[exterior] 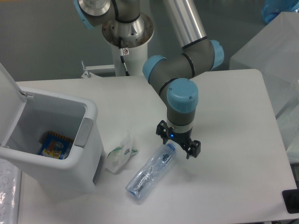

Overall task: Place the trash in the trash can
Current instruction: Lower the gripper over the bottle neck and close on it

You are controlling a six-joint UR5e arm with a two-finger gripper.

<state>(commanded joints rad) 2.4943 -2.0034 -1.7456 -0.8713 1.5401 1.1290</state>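
Note:
A crushed clear plastic bottle (pixel 150 171) with a bluish label lies slanted on the white table, its upper end near my gripper. A crumpled white wrapper (pixel 119 151) with green print lies to its left, against the trash can. The trash can (pixel 84 154) is a boxy white bin at the left with its lid up and a grey latch (pixel 84 132) at the rim; a blue and yellow packet (pixel 54 145) lies inside. My gripper (pixel 179 143) is open, pointing down, its fingers still above and a little to the right of the bottle's upper end without closing on it.
The arm's base column (pixel 128 46) stands at the back of the table. Translucent white covered shapes (pixel 273 51) sit at the right edge. A dark object (pixel 291 200) shows at the bottom right corner.

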